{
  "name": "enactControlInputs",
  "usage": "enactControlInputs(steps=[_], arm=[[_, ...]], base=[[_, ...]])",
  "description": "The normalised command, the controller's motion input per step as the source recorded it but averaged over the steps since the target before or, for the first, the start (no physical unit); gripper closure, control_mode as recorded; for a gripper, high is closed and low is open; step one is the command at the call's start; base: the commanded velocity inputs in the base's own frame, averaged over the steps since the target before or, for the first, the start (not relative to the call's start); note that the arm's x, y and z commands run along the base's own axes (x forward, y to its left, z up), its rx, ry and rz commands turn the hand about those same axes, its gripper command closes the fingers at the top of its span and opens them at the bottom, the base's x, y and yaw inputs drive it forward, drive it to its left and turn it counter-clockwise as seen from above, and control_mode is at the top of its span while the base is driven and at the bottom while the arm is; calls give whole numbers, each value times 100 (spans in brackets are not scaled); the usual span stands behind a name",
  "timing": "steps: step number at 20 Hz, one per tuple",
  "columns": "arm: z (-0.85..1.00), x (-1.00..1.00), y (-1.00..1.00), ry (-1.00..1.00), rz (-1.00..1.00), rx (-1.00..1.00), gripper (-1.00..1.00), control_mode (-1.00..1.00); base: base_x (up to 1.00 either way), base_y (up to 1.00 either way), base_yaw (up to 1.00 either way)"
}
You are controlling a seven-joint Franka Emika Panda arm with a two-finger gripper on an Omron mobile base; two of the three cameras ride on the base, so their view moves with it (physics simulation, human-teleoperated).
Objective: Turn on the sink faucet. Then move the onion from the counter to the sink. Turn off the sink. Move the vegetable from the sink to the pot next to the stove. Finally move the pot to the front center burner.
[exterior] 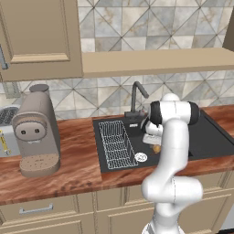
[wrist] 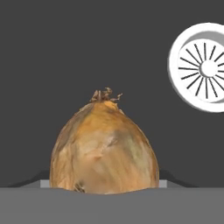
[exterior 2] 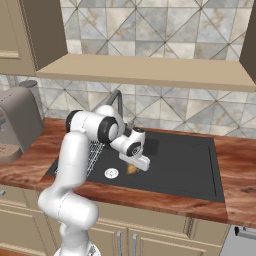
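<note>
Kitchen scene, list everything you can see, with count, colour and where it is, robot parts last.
onion: one, golden brown, on the sink floor beneath the gripper
sink: one, black, set in the counter
drain: one, white, in the sink floor beside the onion
wire rack: one, white, at the sink's left side
faucet: one, dark grey, behind the sink
coffee machine: one, grey-brown, on the counter left of the sink
counter: one, reddish wood
shelf: one, beige, above the sink
gripper: one, white, down in the sink over the onion
</note>
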Motion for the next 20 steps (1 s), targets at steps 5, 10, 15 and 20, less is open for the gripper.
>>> enactControlInputs(steps=[5, 10, 15, 20], arm=[[38, -23, -5, -8, 0, 0, 100, -100], [49, -36, -8, -9, 0, 0, 100, -100], [65, -40, -8, -4, 0, 0, 100, -100], [82, -26, -8, 0, 0, 0, 100, -100]], base=[[0, 0, 0], [0, 0, 0], [0, 0, 0], [0, 0, 0]])
